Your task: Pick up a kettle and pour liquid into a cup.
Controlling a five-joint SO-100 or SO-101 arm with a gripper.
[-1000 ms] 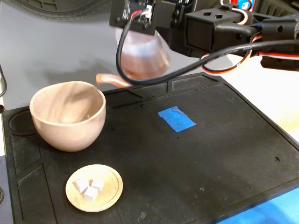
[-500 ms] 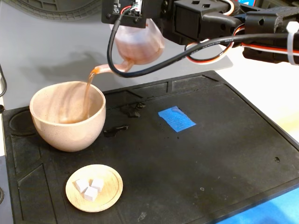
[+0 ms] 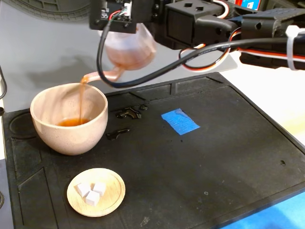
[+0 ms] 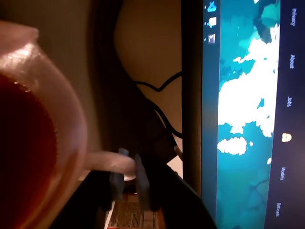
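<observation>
While tilted, kettle (image 3: 128,50) beneath end effector (image 3: 125,29), above cup (image 3: 69,118).

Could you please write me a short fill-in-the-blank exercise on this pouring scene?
1. The liquid streams from the kettle into the ____.
2. The small wooden dish holds white ____.
3. On the black mat, right of the spilled drops in the fixed view, lies a patch of ____ tape.
4. The gripper holds the kettle ____ the mat, not on it.

Missing words: cup; cubes; blue; above
</observation>
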